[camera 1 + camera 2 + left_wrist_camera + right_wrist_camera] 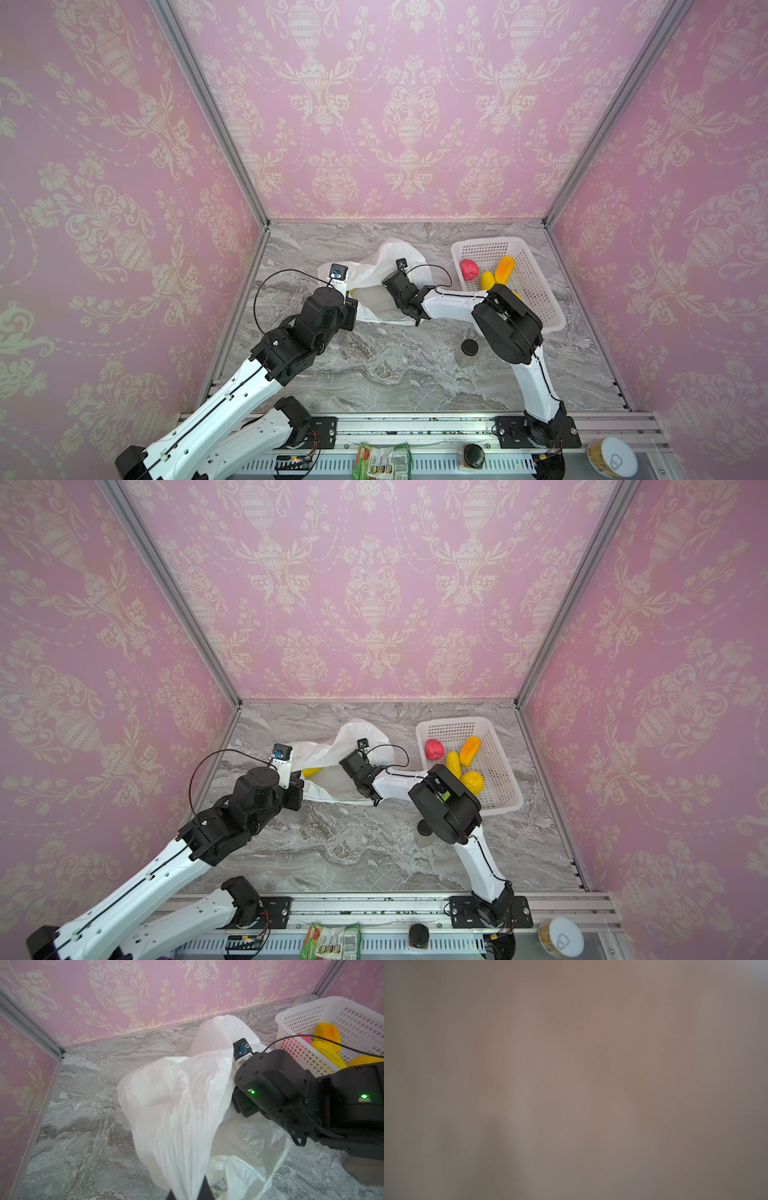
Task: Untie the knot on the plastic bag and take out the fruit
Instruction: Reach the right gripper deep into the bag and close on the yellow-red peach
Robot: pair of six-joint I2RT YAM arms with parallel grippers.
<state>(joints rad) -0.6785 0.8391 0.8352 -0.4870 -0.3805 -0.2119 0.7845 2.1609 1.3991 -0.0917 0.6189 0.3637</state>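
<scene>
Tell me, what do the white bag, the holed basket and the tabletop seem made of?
Bag: thin white plastic film, slightly see-through, crinkled into soft folds. Basket: stiff white plastic, moulded with rows of small holes. Tabletop: grey veined marble look, matte; real stone or a printed surface, cannot tell.

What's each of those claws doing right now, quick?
Left gripper: closed, pinching the plastic bag.
Right gripper: reaching into the plastic bag; its fingers are hidden by the film, so open or closed cannot be told.
</scene>
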